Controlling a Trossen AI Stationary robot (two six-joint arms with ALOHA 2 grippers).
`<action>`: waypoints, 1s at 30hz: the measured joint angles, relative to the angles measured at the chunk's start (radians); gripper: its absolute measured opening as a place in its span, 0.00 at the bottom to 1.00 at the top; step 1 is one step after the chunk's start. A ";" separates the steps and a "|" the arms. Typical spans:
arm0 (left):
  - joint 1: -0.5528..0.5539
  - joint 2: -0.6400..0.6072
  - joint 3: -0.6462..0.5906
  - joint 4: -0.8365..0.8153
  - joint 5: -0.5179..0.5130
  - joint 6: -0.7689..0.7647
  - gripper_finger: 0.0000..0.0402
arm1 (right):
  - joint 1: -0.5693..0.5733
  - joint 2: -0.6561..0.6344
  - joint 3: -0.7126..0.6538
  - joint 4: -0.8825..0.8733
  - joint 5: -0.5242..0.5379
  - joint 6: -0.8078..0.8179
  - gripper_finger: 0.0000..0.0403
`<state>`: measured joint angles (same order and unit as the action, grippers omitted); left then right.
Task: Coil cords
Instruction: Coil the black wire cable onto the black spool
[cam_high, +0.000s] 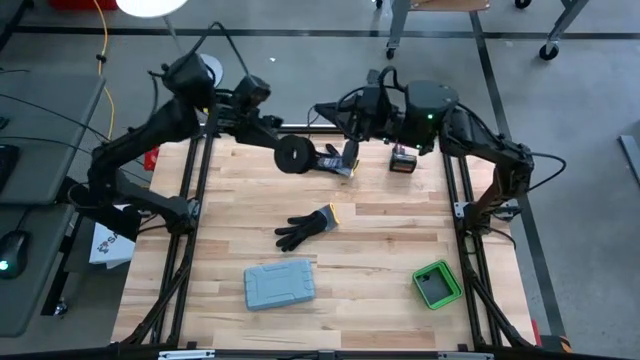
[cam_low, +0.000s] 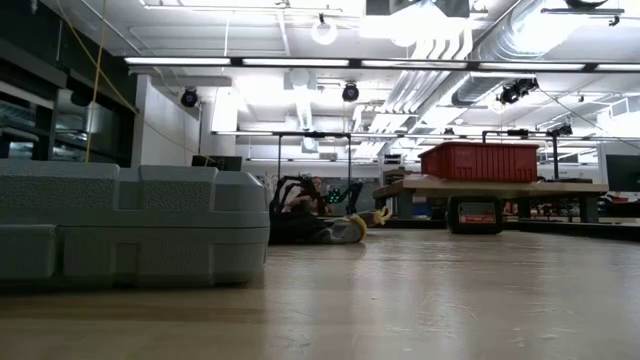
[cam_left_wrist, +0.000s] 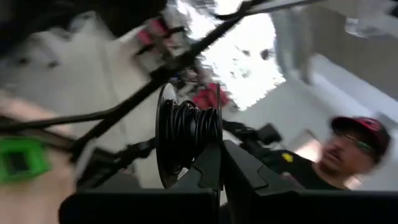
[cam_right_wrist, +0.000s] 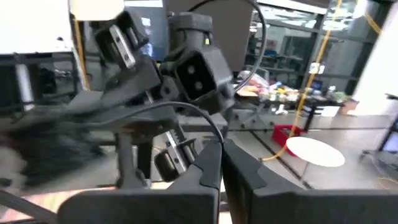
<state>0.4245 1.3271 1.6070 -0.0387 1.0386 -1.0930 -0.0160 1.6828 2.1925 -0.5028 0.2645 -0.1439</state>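
A black spool (cam_high: 293, 153) wound with thin dark cord is held above the table's far middle by my left gripper (cam_high: 282, 148). It also shows in the left wrist view (cam_left_wrist: 186, 134), with my left gripper (cam_left_wrist: 222, 171) shut at its rim. My right gripper (cam_high: 350, 148) is just right of the spool and is shut on a thin dark strand of the cord (cam_right_wrist: 186, 111) that arcs away toward the left arm. The right gripper also shows in its wrist view (cam_right_wrist: 222, 168). My left gripper pinches the spool's side disc at its edge (cam_left_wrist: 220, 138) between the two fingers. The spool is lifted clear of the table, its axis lying across the fingers. My right gripper pinches the thin cord strand (cam_right_wrist: 222, 142) between its shut fingers. The strand curves slack from the fingers toward the left arm's gripper, clear of the table.
One black work glove (cam_high: 335, 160) lies under the grippers and another (cam_high: 305, 228) lies at the table's middle. A grey case (cam_high: 280, 285) and a green box (cam_high: 437, 284) sit near the front. A red and black object (cam_high: 403, 160) is at the far right. A person shows beyond the table.
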 joint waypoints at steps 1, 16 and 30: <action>-0.016 0.016 0.000 0.074 0.003 -0.037 0.00 | -0.002 0.006 0.000 0.009 -0.017 0.008 0.00; -0.100 0.203 0.000 0.792 -0.093 -0.200 0.00 | 0.002 0.093 0.000 0.106 -0.203 0.147 0.00; 0.005 0.141 0.000 0.804 -0.210 0.151 0.00 | 0.011 0.103 0.002 0.130 -0.220 0.190 0.00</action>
<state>0.4291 1.4679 1.6070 0.7648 0.8291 -0.9424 -0.0055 1.7859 2.1941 -0.3725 0.0440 0.0465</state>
